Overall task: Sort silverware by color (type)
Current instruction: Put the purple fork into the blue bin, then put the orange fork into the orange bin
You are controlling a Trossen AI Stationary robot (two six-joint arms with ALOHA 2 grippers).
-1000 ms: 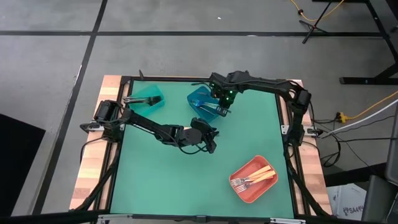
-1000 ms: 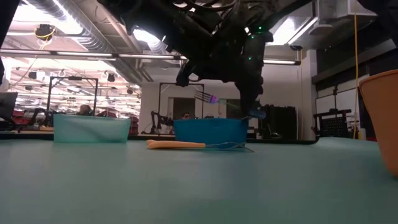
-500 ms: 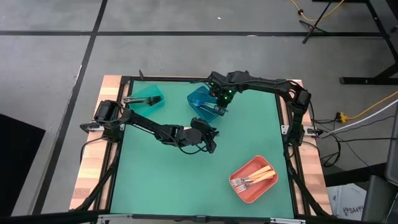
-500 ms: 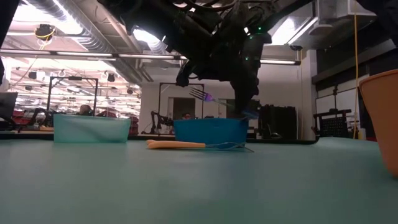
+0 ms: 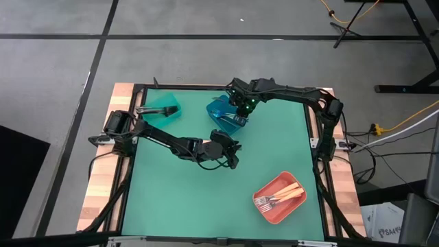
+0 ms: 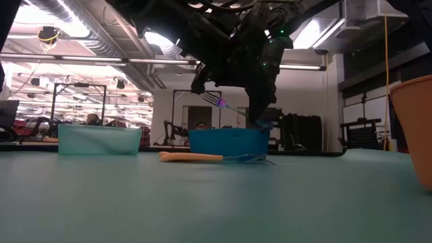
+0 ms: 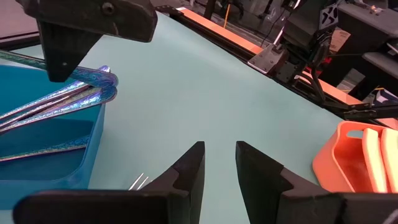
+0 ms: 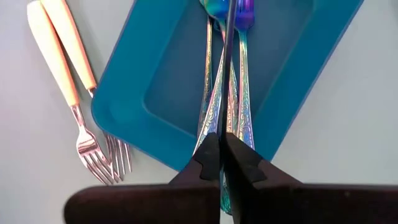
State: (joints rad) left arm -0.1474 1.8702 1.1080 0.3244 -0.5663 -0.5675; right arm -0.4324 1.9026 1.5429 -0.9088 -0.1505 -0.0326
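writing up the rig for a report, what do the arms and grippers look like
Both arms are dark, near-black, jointed segments. The right arm shows small green lights near its wrist. The left gripper has two dark, blocky fingers with angled tips; the right gripper has similar dark fingers with stepped inner edges.

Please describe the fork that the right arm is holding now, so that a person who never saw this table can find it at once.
Look at the blue bin near the far edge of the green table. Directly above it, the right gripper has its jaws shut on one thin iridescent fork, tines raised. Unlike the similar forks lying in the bin, and the two cream-handled forks beside it on the table, this one hangs in the air.
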